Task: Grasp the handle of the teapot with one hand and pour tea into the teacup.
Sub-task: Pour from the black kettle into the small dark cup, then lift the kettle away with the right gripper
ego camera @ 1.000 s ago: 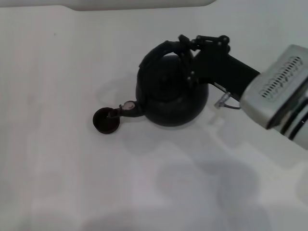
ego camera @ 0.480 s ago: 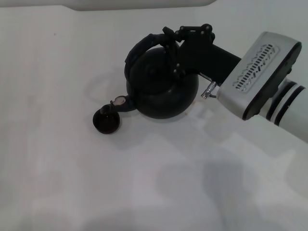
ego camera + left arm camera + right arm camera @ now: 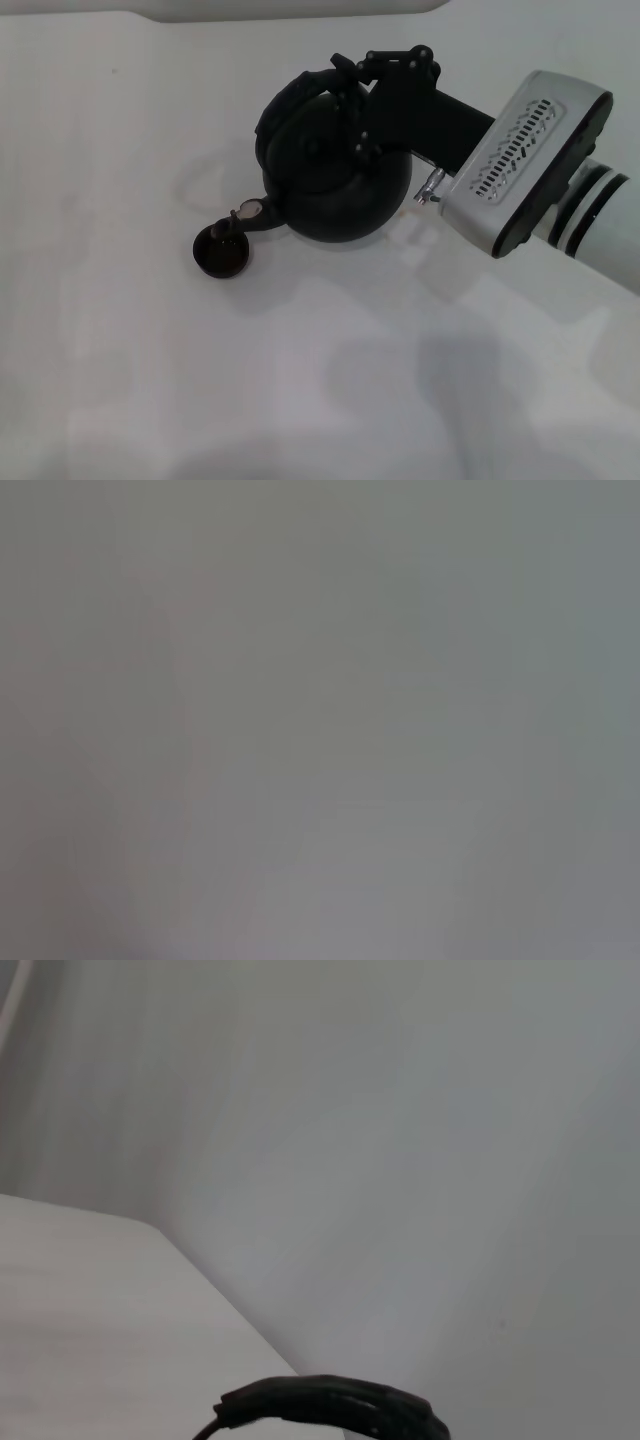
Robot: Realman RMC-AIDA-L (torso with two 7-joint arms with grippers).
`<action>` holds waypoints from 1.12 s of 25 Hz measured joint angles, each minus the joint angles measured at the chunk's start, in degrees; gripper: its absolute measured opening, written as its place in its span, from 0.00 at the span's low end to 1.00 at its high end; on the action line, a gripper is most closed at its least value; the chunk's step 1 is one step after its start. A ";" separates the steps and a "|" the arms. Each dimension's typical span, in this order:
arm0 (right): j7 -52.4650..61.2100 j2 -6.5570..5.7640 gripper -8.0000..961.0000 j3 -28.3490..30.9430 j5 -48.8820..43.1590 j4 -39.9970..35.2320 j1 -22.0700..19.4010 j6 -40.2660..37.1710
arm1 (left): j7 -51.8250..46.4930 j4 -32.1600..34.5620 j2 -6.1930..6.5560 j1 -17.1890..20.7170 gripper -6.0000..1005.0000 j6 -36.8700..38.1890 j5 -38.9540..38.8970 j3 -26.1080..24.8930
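Toward the far middle of the white desk (image 3: 120, 350) I have the teapot (image 3: 335, 185) held by its handle (image 3: 290, 95). My right gripper (image 3: 345, 75) comes in from the right edge, its black fingers (image 3: 395, 60) closed on the far end of that thick arched loop, above the pot's round body. Behind the fingers I can see the grey boxy wrist (image 3: 520, 165) with its vent slots, and then the white arm with black stripes (image 3: 590, 215) running off toward the right edge.

The pot is tipped toward the left side of the desk, so its short spout (image 3: 255, 218), with the small pale spot on it, points down and to the left. The tip of the spout sits right over the rim of the teacup (image 3: 221, 251), which stands on the desk just to the left of and a little nearer than the pot. I cannot tell from here whether any tea is running, or whether spout and cup are touching.

From the right wrist camera I get only a short stretch of the ridged handle (image 3: 330, 1405) against the pale desk surface and the wall behind it; my own fingers do not show there.

The left wrist camera gives me nothing but a plain grey field, and the left arm does not appear in the head view, so I cannot report anything on that claw.
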 joint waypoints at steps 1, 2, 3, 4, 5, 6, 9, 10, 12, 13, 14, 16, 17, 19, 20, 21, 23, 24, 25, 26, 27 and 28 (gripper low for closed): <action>-0.15 0.00 0.16 0.00 -0.01 0.04 0.10 0.00 | 0.00 0.00 0.00 -0.02 0.88 -0.01 0.00 0.00; -0.42 0.00 0.16 -0.03 -0.03 0.15 0.23 0.00 | 0.00 0.00 0.01 -0.04 0.88 -0.01 0.00 0.00; -0.68 0.00 0.16 -0.09 -0.06 0.24 0.35 0.00 | 0.00 0.00 0.01 -0.04 0.88 -0.01 -0.02 0.00; -1.05 0.00 0.16 -0.19 -0.08 0.33 0.45 0.00 | 0.00 0.00 0.02 -0.04 0.88 -0.01 -0.02 0.00; -1.46 0.00 0.16 -0.29 -0.08 0.34 0.48 0.00 | 0.00 0.00 0.02 -0.04 0.88 -0.02 -0.04 0.00; -1.89 0.00 0.16 -0.42 -0.09 0.37 0.50 0.00 | 0.00 0.00 0.02 -0.04 0.88 -0.02 -0.06 0.00; -2.64 0.00 0.15 -0.60 -0.11 0.40 0.64 0.00 | 0.00 0.00 0.02 -0.02 0.88 -0.02 -0.08 0.00; -2.80 0.00 0.15 -0.63 -0.12 0.40 0.69 0.00 | 0.00 0.00 0.02 -0.02 0.88 -0.01 -0.09 0.00; -3.01 0.00 0.15 -0.66 -0.13 0.41 0.74 0.00 | 0.00 0.00 0.02 -0.02 0.88 0.00 -0.09 0.00; -3.16 0.00 0.15 -0.69 -0.13 0.40 0.77 0.00 | 0.00 0.00 0.02 -0.02 0.88 0.00 -0.09 0.00; -3.28 0.00 0.15 -0.71 -0.13 0.40 0.79 0.00 | 0.00 0.00 0.02 -0.02 0.88 0.01 -0.09 0.00; -3.35 0.00 0.15 -0.75 -0.13 0.30 0.85 0.00 | 0.00 0.00 0.02 -0.02 0.88 0.01 -0.09 0.00; -3.36 0.00 0.15 -0.76 -0.14 0.21 0.92 0.00 | 0.00 0.00 0.02 -0.02 0.88 0.02 -0.09 0.00; -3.37 0.00 0.15 -0.80 -0.22 0.17 1.14 0.00 | 0.00 0.00 0.02 -0.02 0.88 0.04 -0.09 0.00; -3.38 0.00 0.15 -0.85 -0.30 0.16 1.25 -0.05 | 0.00 0.00 0.02 -0.02 0.88 0.04 -0.08 0.00; -3.40 0.00 0.15 -0.90 -0.40 0.13 1.36 -0.26 | 0.00 0.00 0.02 -0.02 0.88 0.05 -0.08 0.01; -3.45 0.00 0.15 -0.92 -0.63 0.10 1.64 -0.60 | 0.00 0.00 0.02 -0.02 0.88 0.06 -0.05 0.05; -3.47 0.00 0.15 -0.93 -0.83 0.10 1.79 -0.70 | 0.00 0.00 0.02 -0.02 0.88 0.07 -0.04 0.07; -3.49 0.00 0.15 -0.92 -1.09 0.09 1.99 -0.75 | 0.00 0.00 0.02 -0.02 0.88 0.08 -0.02 0.08; -3.50 0.00 0.15 -0.90 -1.25 0.09 2.13 -0.76 | 0.00 0.00 0.02 -0.02 0.88 0.08 -0.02 0.08; -3.50 0.00 0.15 -0.85 -1.38 0.13 2.29 -0.78 | 0.00 0.00 0.00 -0.02 0.88 0.08 -0.01 0.09; -3.50 0.00 0.15 -0.81 -1.47 0.24 2.47 -0.79 | 0.00 0.00 -0.03 -0.02 0.88 0.08 0.00 0.09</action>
